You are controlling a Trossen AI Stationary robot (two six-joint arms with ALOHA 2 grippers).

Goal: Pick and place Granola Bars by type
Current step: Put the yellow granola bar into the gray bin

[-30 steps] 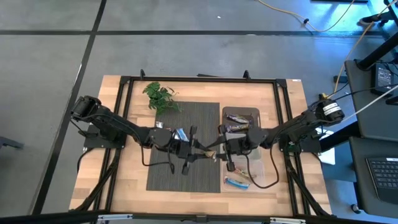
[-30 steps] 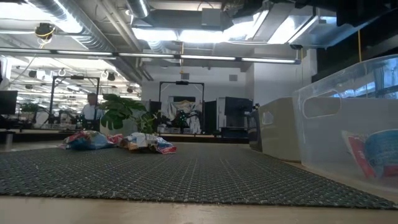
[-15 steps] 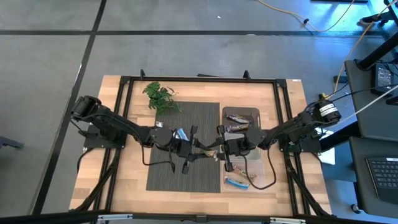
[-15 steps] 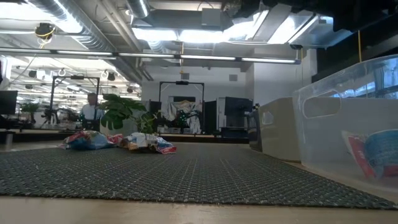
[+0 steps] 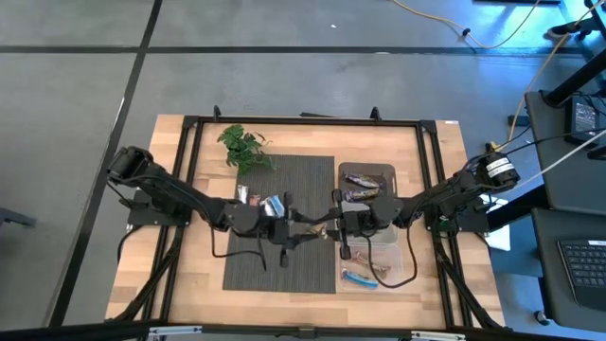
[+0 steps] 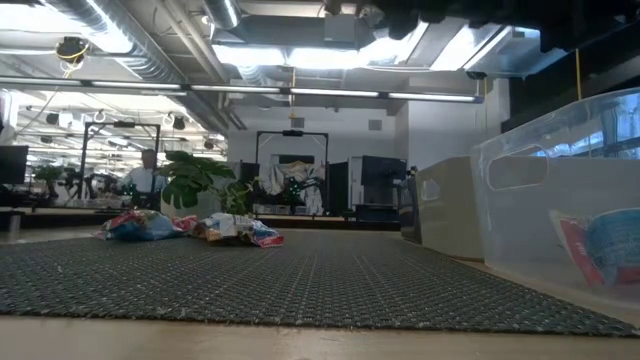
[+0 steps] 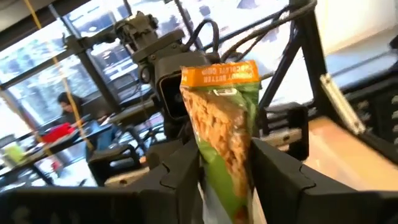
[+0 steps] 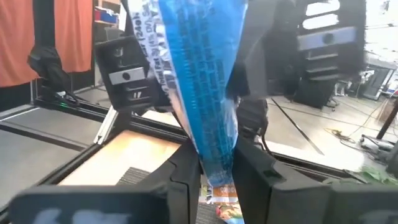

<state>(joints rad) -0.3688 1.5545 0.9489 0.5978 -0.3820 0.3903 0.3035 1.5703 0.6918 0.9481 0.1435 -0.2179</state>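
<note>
We see the left gripper [image 7: 225, 171] loosely holding a green-orange bar [image 7: 226, 134] and the right gripper [image 8: 214, 171] clenched on the same bar's blue back [image 8: 202, 87] mid-table; either could slip; the arms could collide.

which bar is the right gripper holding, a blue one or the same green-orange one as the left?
The same green-and-orange bar, shiny blue on its back, pinched between the right gripper fingers. The left gripper is letting go of it.

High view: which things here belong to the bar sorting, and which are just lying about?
Job: loose bars on the mat; sorted bars in the clear bins; green-orange bar in the right gripper; left gripper alongside.
Lying about: green plant sprig.
</note>
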